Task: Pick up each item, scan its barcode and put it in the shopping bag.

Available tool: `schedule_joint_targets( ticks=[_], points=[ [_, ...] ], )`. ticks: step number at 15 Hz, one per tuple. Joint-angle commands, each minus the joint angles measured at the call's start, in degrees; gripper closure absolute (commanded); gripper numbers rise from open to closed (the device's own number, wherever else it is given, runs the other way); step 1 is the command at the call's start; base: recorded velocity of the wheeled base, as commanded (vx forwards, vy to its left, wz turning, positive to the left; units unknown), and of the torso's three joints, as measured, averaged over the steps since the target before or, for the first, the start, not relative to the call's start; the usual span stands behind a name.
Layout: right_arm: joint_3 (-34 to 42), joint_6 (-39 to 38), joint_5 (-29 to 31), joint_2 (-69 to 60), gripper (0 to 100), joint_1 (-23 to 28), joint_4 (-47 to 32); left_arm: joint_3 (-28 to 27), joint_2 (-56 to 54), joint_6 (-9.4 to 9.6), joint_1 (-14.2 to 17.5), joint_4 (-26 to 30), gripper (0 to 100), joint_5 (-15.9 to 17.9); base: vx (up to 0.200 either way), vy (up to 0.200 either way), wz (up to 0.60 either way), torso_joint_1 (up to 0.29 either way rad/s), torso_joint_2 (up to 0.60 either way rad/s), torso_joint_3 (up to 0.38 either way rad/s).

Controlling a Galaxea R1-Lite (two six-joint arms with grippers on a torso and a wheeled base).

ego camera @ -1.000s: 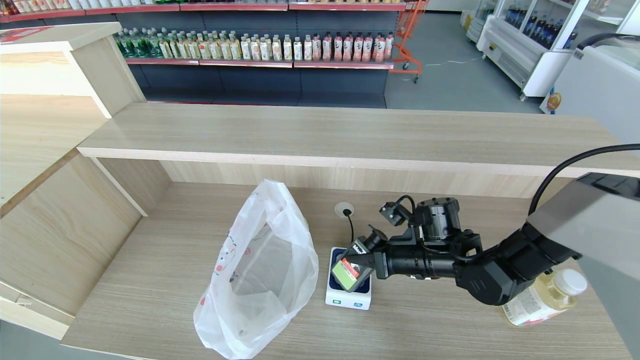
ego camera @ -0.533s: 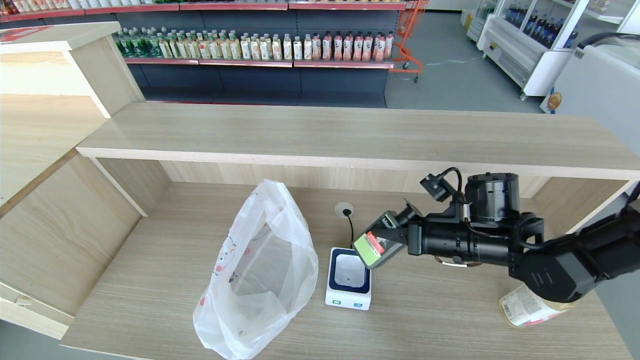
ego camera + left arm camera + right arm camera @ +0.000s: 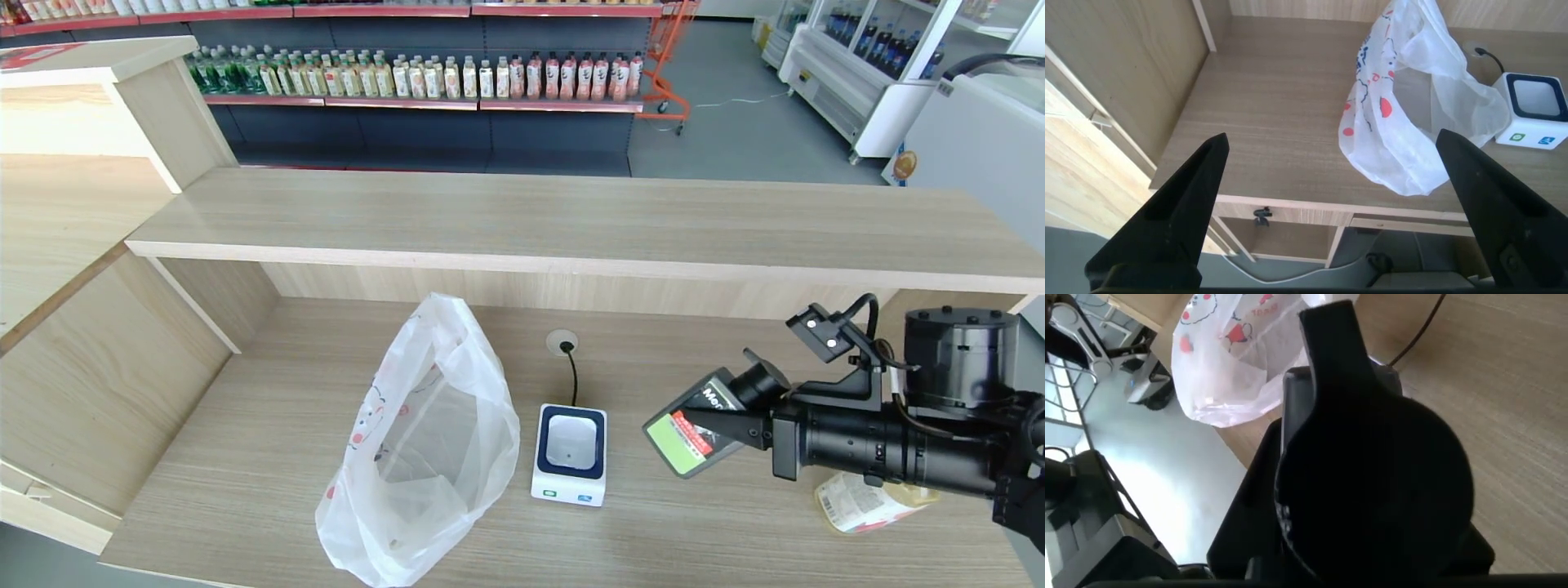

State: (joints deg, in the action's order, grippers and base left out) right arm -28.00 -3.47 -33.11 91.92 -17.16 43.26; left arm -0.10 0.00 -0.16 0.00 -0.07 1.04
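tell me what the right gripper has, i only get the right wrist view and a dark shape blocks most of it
Observer: In the head view the right gripper is shut on a small dark pump bottle with a green and red label.
Operator: is it over the scanner
Observer: No. The pump bottle hangs in the air on the robot's right of the scanner, clear of its window.
Operator: anything else on the counter to pick
Observer: A yellowish labelled bottle, mostly hidden under the right arm, sits near the right end of the counter.
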Motion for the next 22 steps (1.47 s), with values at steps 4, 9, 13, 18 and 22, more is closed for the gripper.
schedule_joint_targets(
  ticks=[4,9,13,18,22],
  points=[
    [3.22,-0.04,-0.03,-4.82,100,0.11,-0.11,0.01,0.00,-0.11,0.00,-0.01,0,-0.07,0.000,0.000,0.00,0.000,0.00,0.000],
    [2.95,-3.38,0.15,-5.17,100,0.11,-0.20,0.01,0.00,-0.02,0.09,-0.01,0,0.02,0.000,0.200,0.00,-0.002,0.00,0.003],
    [2.34,-10.15,0.50,-4.64,100,0.11,-0.29,0.01,0.00,0.25,0.09,-0.01,0,0.02,0.000,0.200,0.00,0.005,0.00,0.001],
    [-1.97,-9.80,0.77,2.30,100,-1.38,-0.11,0.01,0.00,-0.02,0.00,-0.01,0,-0.07,0.000,0.000,0.00,0.000,0.00,0.000],
    [-8.47,-9.62,7.27,12.94,100,-6.39,-0.02,0.01,0.00,-0.02,0.09,-0.01,0,-0.07,0.000,0.000,0.00,0.000,0.00,0.000]
  ],
)
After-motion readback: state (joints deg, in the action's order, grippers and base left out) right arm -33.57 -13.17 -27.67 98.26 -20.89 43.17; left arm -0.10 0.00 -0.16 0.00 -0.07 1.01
